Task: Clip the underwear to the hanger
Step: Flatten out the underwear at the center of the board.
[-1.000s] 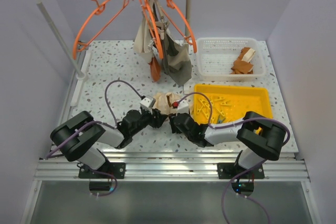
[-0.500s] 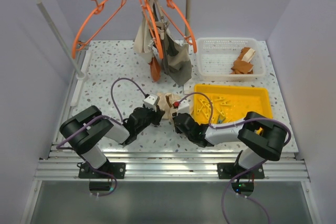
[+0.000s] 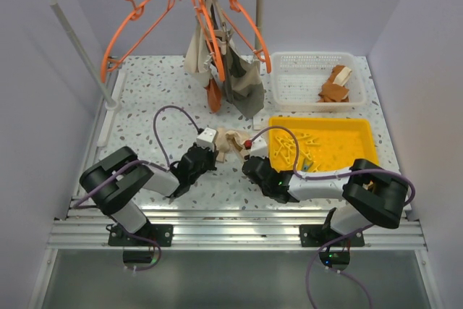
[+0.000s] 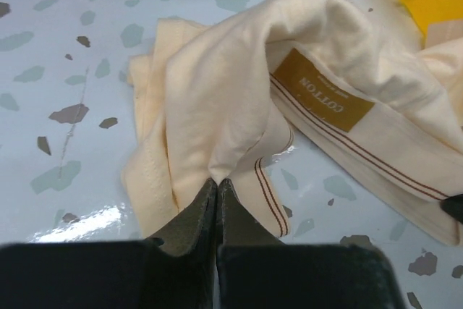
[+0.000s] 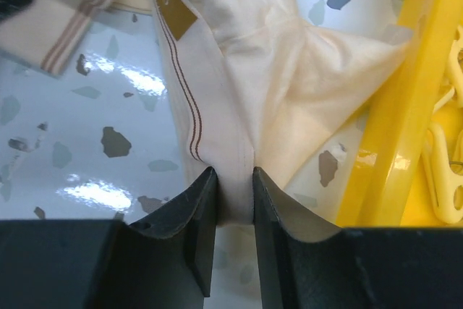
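wrist views alone show left hand (image 4: pixel 218 182), right hand (image 5: pixel 233 175) each pinching underwear (image 4: pixel 217 85)

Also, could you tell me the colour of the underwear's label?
The label on the underwear is mustard gold with pale lettering, clearest in the left wrist view.

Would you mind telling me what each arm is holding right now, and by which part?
Both hold the underwear: the left jaws pinch a fold of plain cloth, the right jaws grip the striped band near the label.
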